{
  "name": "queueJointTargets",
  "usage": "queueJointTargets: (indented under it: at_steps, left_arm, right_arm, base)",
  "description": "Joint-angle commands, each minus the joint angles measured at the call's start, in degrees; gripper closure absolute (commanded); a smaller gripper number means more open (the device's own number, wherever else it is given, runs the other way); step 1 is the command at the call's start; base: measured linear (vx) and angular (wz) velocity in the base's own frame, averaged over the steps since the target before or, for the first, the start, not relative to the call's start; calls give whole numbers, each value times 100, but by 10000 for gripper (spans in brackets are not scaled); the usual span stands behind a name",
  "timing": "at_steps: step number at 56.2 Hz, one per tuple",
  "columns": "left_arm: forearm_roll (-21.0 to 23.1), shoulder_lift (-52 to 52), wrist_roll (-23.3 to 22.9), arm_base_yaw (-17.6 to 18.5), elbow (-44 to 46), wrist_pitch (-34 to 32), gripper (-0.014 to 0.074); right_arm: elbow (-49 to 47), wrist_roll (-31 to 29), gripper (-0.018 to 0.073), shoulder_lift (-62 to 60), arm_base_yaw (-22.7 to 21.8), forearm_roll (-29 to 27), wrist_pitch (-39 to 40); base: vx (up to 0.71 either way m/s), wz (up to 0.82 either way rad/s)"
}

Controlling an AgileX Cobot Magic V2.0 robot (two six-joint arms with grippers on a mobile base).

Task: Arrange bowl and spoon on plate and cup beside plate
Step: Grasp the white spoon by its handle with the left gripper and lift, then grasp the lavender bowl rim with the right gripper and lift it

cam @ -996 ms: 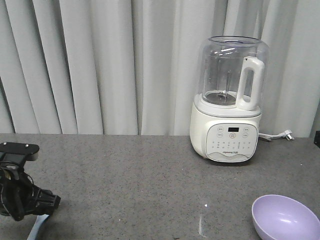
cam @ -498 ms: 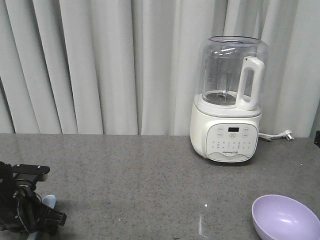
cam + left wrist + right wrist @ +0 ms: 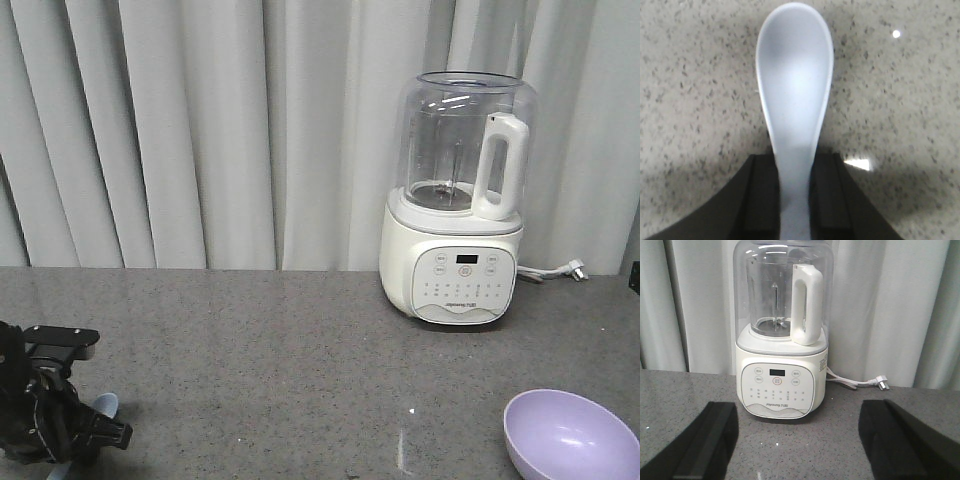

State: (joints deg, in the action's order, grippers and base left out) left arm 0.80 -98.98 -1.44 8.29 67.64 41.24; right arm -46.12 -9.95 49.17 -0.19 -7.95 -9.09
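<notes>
Spoon (image 3: 795, 95): light, stiff, smooth plastic (probably slippery); best held by its thick handle. Left claw (image 3: 794, 197) grasps that handle between its 2 fingers (image 3: 762, 195), scoop projecting over the speckled tabletop (image 3: 900, 100), on its left side. Right claw (image 3: 799, 445) stands spread wide, holding nothing, facing the blender (image 3: 782, 340). Bowl (image 3: 570, 435) rests at front right, well apart.

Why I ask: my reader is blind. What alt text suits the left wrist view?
A pale blue plastic spoon with a rounded scoop fills the frame, its handle clamped between the black fingers of the left gripper at the bottom edge. Behind it lies a speckled grey countertop.
</notes>
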Motion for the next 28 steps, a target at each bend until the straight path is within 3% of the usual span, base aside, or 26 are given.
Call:
queueJointTargets:
  at_steps: [1,5,10,19,28]
  left_arm:
    - [103,733,-1,7,164,-235,605]
    - [231,1181,144,7,164,-308,605]
    - [398,1860,253,7,164,-364,604]
    - [479,2770,305,7,164,-450,604]
    - [479,3225,311,7,158,-381,603]
  right_arm:
    - [-206,-54,13,-44,-22,23,442]
    - [-225,-54,13,-119,-28,41,297]
    - [-624,344,15,-95,-219,24,-752]
    - [-1668,1528,27,782,-1284,565,-3068]
    - [-1922,1338,29,1662,-1624,402,-3696]
  base:
    - [0,0]
    - [0,0]
    - [0,0]
    - [0,0]
    - [0,0]
